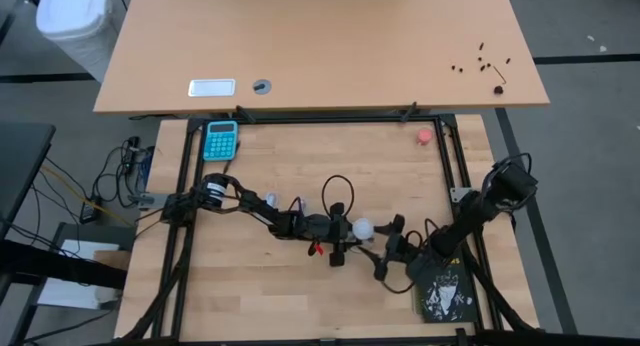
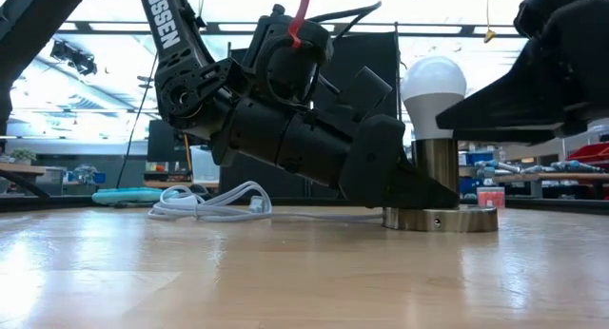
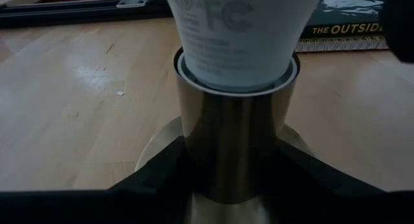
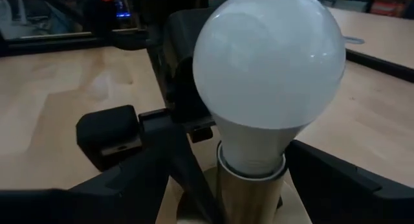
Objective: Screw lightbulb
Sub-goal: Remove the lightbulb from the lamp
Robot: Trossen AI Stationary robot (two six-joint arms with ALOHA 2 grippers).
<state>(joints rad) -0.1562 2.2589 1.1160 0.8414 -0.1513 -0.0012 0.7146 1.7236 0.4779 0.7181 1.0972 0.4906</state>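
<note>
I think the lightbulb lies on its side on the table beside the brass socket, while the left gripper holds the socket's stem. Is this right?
Not quite. The lightbulb stands upright in the brass socket, as the low view shows. The left gripper does hold the socket's stem.

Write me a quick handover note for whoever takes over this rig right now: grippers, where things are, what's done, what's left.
Left gripper: shut on the brushed-metal socket post, steadying it on the wooden table.
Right gripper: fingers either side of the bulb's neck; they are open, not gripping yet.
White frosted lightbulb: upright, seated in the socket post, over its round metal base.
Done: bulb placed in socket.
Left: whether it is screwed fully home cannot be seen; finish turning, release both grippers.
</note>
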